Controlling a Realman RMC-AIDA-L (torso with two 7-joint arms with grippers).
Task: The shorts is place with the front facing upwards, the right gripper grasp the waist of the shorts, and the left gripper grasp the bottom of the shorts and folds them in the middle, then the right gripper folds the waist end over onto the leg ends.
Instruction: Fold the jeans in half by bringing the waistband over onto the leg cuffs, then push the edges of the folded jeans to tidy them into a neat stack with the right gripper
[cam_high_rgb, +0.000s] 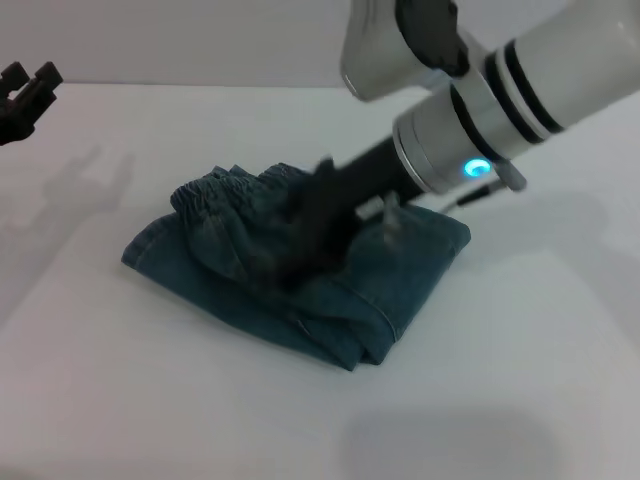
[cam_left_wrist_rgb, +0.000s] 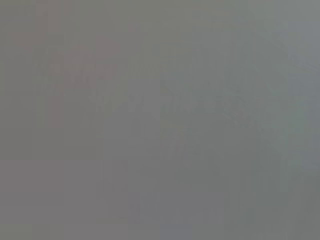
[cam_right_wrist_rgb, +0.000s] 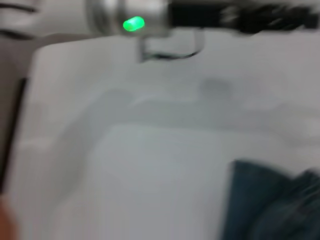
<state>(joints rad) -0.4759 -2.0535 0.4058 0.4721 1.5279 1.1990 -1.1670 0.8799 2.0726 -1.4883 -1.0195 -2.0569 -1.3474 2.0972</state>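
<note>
Head view had the shorts (cam_high_rgb: 300, 270) lying just left of the frame's centre on the white table (cam_high_rgb: 520, 400), folded into a thick, roughly rectangular bundle of blue-green denim. The waist of the shorts (cam_high_rgb: 225, 188), puckered and ruffled, sat along the bundle's upper left edge, on top of the layers beneath. A doubled fold of cloth with a stitched seam ran down the lower right corner of the bundle.

Over the middle of the denim the right gripper (cam_high_rgb: 315, 225) showed as a dark, smeared shape, in the air above the cloth. Whether its fingers were parted or closed, or had hold of any fabric, could not be told. Behind it the silver wrist with a lit blue-green ring rose to the upper right of the frame, joined to the white arm with black bands.

At the far upper left edge the left gripper (cam_high_rgb: 25, 95) hung well apart from the shorts, its black fingers spread with nothing between them.

Right wrist view caught a corner of the denim at lower right and the left arm's green ring at the top.
</note>
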